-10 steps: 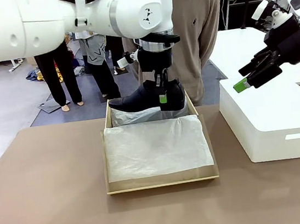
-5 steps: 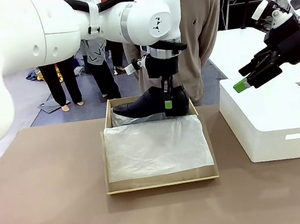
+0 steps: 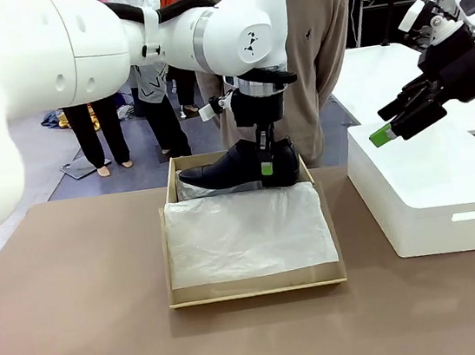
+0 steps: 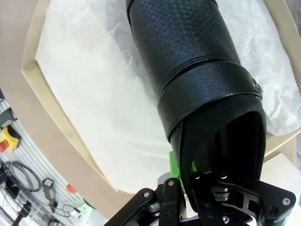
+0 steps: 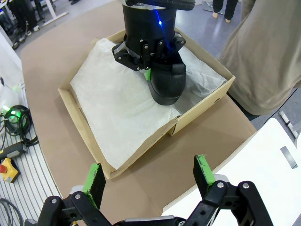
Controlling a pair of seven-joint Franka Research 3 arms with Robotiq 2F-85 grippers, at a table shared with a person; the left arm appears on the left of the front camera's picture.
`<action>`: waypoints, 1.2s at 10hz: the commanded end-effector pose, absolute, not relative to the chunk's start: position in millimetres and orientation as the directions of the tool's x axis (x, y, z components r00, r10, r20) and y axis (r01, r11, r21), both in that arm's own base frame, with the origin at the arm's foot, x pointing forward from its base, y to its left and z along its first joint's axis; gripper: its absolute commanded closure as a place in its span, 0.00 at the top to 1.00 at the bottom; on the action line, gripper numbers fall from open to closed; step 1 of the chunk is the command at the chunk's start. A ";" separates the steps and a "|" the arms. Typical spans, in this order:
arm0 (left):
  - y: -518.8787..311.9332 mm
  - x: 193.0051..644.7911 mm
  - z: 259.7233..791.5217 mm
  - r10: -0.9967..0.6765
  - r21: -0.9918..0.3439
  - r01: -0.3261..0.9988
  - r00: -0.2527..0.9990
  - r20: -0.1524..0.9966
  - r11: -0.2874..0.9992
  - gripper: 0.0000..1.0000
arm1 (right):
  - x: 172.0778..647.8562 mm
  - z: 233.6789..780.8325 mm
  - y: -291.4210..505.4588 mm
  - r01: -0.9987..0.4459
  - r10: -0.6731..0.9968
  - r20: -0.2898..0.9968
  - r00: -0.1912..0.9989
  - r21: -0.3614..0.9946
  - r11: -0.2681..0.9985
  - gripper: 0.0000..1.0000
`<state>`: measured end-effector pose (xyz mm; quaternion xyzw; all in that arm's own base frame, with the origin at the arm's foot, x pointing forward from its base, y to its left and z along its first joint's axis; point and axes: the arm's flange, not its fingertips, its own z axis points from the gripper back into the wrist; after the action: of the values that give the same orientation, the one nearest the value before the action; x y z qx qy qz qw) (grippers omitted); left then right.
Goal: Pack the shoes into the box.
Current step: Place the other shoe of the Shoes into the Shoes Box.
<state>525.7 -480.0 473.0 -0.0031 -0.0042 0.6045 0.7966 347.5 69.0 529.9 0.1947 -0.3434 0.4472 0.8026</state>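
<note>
One glossy black shoe [image 3: 234, 167] is over the far end of the tan box [image 3: 257, 290], toe to picture left, with its sole at or just above the white tissue paper [image 3: 245, 233]. My left gripper [image 3: 265, 167] comes down from above and is shut on the shoe's heel rim. In the left wrist view the shoe [image 4: 188, 61] runs away from my left gripper [image 4: 188, 173], one green pad [image 4: 175, 165] outside the heel wall. My right gripper [image 3: 389, 129] hovers open above the white block, holding nothing. In the right wrist view it [image 5: 149, 174] looks down on the shoe [image 5: 167, 80] and box [image 5: 84, 136].
A large white block-like box [image 3: 437, 195] stands at the table's right side under my right gripper. A person in a tan sweater [image 3: 313, 54] stands right behind the shoebox at the far edge. Bare brown table [image 3: 73, 322] lies left of and in front of the box.
My left gripper has lowered the shoe a little toward the far end of the box and levelled it. The right arm has not moved.
</note>
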 end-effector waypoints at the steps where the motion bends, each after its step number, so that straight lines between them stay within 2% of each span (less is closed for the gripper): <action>1: -479.9 525.7 473.1 0.963 -0.010 -0.963 0.269 0.003 0.269 0.00 | 350.7 528.9 68.0 -0.864 0.579 0.741 0.341 0.004 0.503 1.00; 7: -492.4 530.7 468.3 0.982 -0.058 -0.984 0.162 0.099 0.168 0.00 | 350.7 528.9 68.0 -0.864 0.579 0.741 0.341 0.004 0.503 1.00; 12: -486.6 536.1 470.1 0.994 -0.086 -0.992 0.091 0.054 0.095 0.00 | 350.7 528.9 68.0 -0.864 0.579 0.741 0.341 0.004 0.503 1.00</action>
<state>537.0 -481.6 464.0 -0.0176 -0.0413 0.6459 0.7621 347.5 69.0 529.9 0.1947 -0.3434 0.4472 0.8026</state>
